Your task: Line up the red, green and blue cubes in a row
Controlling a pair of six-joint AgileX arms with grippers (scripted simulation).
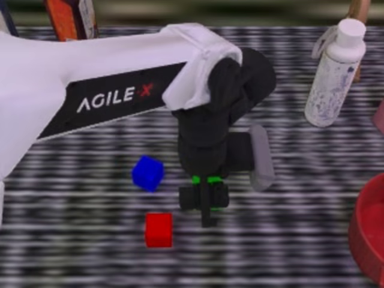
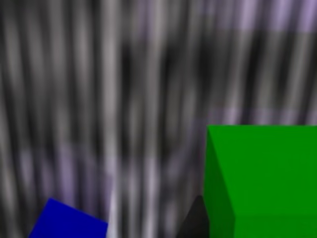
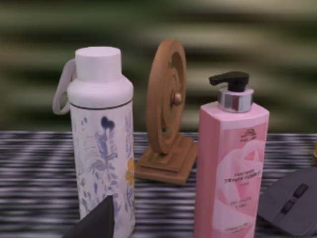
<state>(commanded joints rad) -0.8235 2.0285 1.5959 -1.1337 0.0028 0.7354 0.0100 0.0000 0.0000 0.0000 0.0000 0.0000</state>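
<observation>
My left gripper (image 1: 207, 207) reaches down at the table's middle, shut on the green cube (image 1: 195, 179), which shows only as slivers under the wrist. In the left wrist view the green cube (image 2: 267, 173) fills the lower corner, with a dark fingertip (image 2: 197, 220) against its side. The blue cube (image 1: 147, 173) (image 2: 67, 220) lies just left of the gripper. The red cube (image 1: 158, 230) sits in front of the blue one, left of the fingers. A dark piece of my right gripper (image 3: 101, 220) shows in the right wrist view; that arm is outside the top view.
A white flower-print bottle (image 1: 333, 72) (image 3: 101, 148) stands at the back right. A dark red bowl (image 1: 367, 234) sits at the right edge. The right wrist view also holds a pink pump bottle (image 3: 230, 163), a wooden wheel ornament (image 3: 166, 104) and a dark mouse (image 3: 292, 201).
</observation>
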